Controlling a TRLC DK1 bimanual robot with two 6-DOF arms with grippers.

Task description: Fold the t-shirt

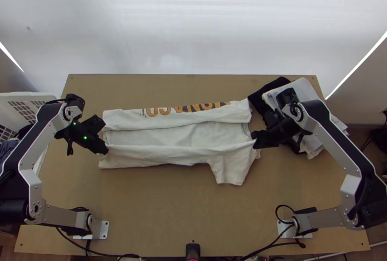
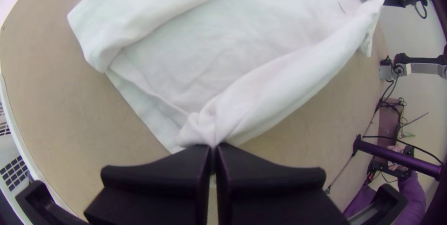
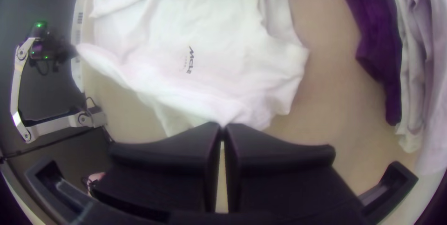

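Note:
The white t-shirt lies lengthwise across the table, its far side folded inward with orange print showing on that strip. At its left end my left gripper pinches the near edge; in the left wrist view the left gripper is shut on bunched cloth of the t-shirt. My right gripper holds the near side at the right end, by the sleeve that hangs toward the table's front. In the right wrist view, the right gripper is shut on the t-shirt, near the small dark print inside it.
A stack of folded clothes, white and black, lies at the table's far right, partly under the right arm. A white basket stands off the left edge. Bare table stretches between the t-shirt and the front edge.

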